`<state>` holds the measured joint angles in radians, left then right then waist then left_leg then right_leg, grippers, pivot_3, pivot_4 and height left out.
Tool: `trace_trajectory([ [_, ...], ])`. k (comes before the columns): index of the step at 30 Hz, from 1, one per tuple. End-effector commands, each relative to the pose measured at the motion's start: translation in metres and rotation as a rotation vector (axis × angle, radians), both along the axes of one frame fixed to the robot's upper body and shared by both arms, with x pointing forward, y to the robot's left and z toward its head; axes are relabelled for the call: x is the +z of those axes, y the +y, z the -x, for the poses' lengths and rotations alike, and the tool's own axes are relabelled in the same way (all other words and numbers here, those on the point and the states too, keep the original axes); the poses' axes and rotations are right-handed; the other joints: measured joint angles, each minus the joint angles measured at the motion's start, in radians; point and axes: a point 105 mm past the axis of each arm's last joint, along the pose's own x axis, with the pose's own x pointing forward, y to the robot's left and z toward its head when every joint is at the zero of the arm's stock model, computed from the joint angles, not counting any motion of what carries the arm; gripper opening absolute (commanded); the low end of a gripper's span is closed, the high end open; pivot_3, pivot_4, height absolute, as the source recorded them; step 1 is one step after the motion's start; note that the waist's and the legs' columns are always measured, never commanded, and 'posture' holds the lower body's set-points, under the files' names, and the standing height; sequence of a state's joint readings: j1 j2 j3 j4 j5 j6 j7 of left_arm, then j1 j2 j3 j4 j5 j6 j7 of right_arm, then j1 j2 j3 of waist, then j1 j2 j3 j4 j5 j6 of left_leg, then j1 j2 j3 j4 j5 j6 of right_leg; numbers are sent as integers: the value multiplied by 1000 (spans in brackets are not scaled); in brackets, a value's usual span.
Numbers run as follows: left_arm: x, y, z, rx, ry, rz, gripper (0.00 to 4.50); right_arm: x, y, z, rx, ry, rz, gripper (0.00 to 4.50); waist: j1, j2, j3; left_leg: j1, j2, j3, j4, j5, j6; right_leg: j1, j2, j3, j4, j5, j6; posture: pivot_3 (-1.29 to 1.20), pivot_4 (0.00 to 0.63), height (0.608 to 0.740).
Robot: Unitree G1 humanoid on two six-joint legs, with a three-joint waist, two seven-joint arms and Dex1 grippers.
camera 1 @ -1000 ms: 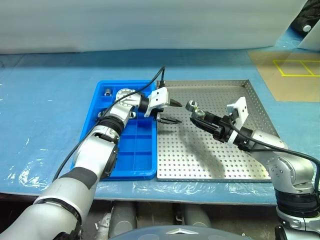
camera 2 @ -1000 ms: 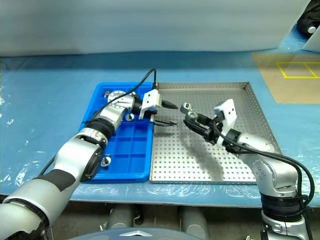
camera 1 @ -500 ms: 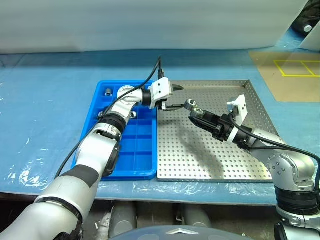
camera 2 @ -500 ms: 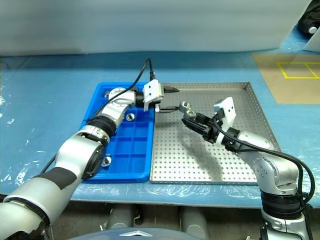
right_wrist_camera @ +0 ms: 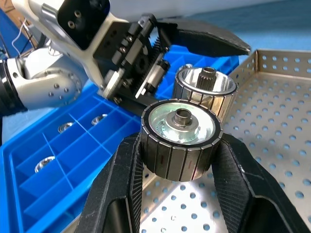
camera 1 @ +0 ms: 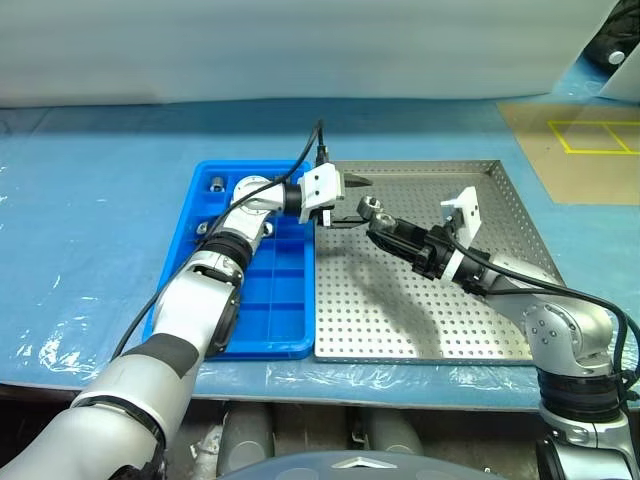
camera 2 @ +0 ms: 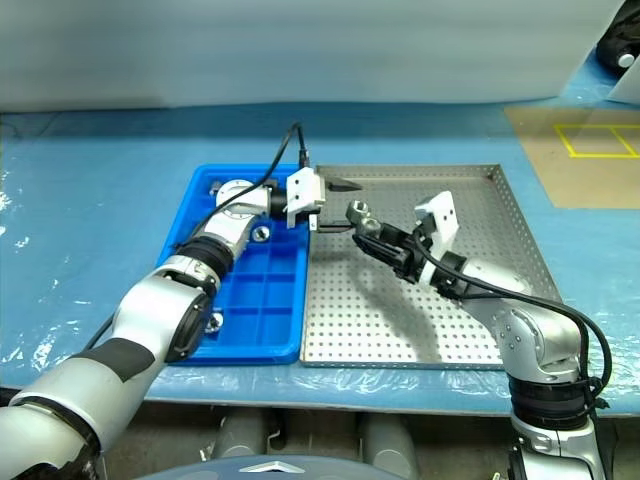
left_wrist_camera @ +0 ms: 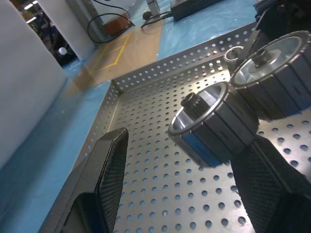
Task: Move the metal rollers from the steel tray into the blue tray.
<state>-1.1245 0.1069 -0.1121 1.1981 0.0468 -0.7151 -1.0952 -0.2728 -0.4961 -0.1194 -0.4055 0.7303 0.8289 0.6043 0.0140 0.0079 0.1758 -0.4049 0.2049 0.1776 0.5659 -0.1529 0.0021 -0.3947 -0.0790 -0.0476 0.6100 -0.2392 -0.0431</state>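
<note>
Two rollers (right_wrist_camera: 187,131) sit together, one pinched in the right gripper (camera 1: 372,212), just right of the left gripper (camera 1: 352,200). Its open fingers bracket them, near the blue tray (camera 1: 275,310).

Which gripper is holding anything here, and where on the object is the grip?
The right gripper clamps one metal roller by its ridged side wall, one finger on each side. The left gripper is open and holds nothing.

Left arm reaches across, its gripper (camera 1: 350,200) level and pointing toward the robot's right, black fingers (left_wrist_camera: 104,174) spread wide. Right arm stretches forward and leftward, its gripper (right_wrist_camera: 181,160) clamped on something, tips right at the left gripper's open jaws. Both held raised.
</note>
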Motion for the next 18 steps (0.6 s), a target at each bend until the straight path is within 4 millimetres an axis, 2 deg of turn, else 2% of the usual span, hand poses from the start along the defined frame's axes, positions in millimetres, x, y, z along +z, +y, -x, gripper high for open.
trace_trajectory([
  [1,15,-7,3,-27,-62,40,3277,10,9,3,42,-31,-19,1669,0,0,0,0,0,0,0,0,0,0,0,0,0,0,0,-391,150,740],
  [11,10,-3,6,-50,-48,26,3277,6,9,3,48,-26,4,1669,1,0,0,0,0,0,0,0,0,0,0,0,1,0,0,-378,150,740],
  [14,8,-3,10,-84,-29,17,2696,5,9,2,49,-27,7,1646,1,0,0,0,0,0,0,0,0,0,0,0,1,0,0,-374,150,740],
  [18,11,-4,5,-42,-39,28,1445,5,11,1,55,-28,11,1646,1,0,0,0,0,0,0,0,0,0,0,0,1,0,0,-371,150,740],
])
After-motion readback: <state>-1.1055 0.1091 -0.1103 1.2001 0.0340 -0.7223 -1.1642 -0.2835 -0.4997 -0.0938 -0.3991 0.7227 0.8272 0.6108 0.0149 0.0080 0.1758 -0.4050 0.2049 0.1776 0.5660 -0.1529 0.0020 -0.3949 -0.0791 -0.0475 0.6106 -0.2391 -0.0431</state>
